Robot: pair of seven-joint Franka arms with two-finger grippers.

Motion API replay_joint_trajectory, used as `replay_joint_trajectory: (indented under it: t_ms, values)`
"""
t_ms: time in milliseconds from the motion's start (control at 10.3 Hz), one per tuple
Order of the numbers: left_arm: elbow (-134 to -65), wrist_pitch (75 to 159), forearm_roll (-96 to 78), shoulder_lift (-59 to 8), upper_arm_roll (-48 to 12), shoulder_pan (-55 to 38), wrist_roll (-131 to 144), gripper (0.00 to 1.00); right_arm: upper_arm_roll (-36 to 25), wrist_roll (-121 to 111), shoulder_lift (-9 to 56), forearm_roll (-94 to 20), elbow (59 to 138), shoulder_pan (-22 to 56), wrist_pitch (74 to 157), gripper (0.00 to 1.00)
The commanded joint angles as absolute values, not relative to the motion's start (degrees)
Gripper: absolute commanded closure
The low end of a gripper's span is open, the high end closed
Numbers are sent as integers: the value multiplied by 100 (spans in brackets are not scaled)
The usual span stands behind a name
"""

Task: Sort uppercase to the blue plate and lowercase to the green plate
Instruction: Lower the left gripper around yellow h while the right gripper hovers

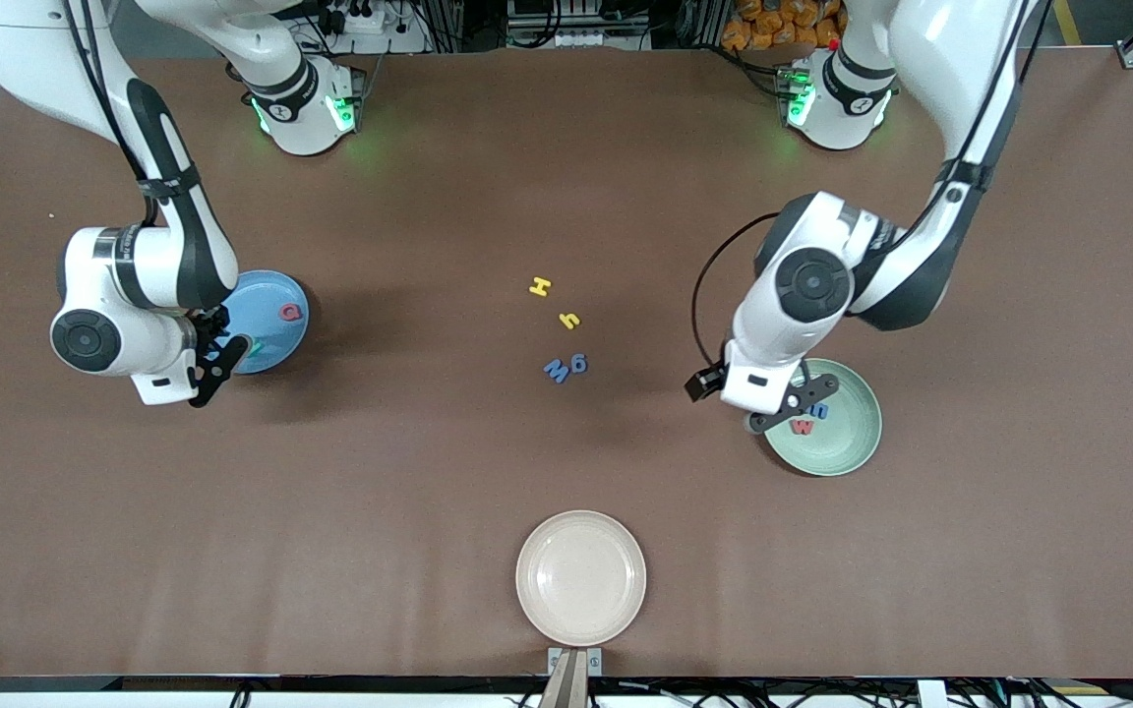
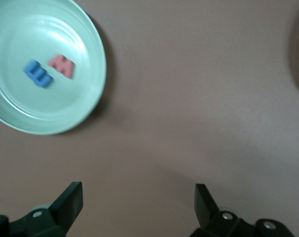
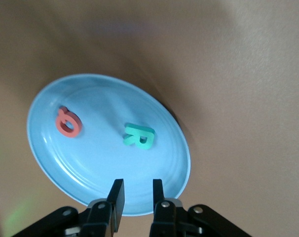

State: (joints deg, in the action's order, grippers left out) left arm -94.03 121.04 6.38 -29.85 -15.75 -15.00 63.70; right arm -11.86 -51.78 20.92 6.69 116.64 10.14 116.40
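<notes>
On the brown worktop (image 1: 429, 472) you have two plates already partly filled. Toward the right arm's end sits the blue plate (image 1: 276, 339), and your right wrist view shows the red Q (image 3: 68, 123) and the teal R (image 3: 138, 136) lying in it, apart from each other. Your right hand (image 3: 137, 197) hangs over the rim of that plate with its fingers (image 3: 117, 195) drawn close together, only a narrow gap between them, and nothing gripped. Toward the left arm's end sits the green plate (image 1: 847, 438); in it the red w (image 2: 60, 65) and the blue m (image 2: 38, 74) lie just beside each other. Your left hand (image 2: 138, 203) hangs over the bare worktop beside that plate, its fingers (image 2: 70, 200) spread wide and empty. Between the two plates, in the middle of the worktop, four letters remain loose: the yellow H (image 1: 540, 286) lies farthest from the front camera, the yellow h (image 1: 569, 321) is a little nearer, and nearest of the four are the blue M (image 1: 557, 371) and the blue rounded letter (image 1: 577, 364), touching or almost touching one another. A beige plate (image 1: 581, 634) stands empty at the worktop's edge closest to the front camera, well apart from the letters.
</notes>
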Motion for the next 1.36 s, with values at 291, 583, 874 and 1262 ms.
replay_joint_trajectory:
  t_ms: [291, 583, 874, 1262]
  values:
    - [-8455, 12015, 756, -3911, -1512, -2160, 8207, 0, -722, -4213, 1495, -61, 11593, 1142, 11163, 68]
    - [-8499, 12189, 800, -4052, -1503, -2811, 8577, 0, -108, -2897, 1301, -53, 11532, 1151, 11145, 68]
    - [-8901, 12591, 1000, -4087, -1485, -3373, 9033, 0, 175, -2051, 1187, -62, 11540, 1160, 11205, 68]
    - [-9123, 13245, 1204, -4341, -1503, -3498, 9466, 0, 719, -741, 1187, -70, 11767, 1248, 11906, 65]
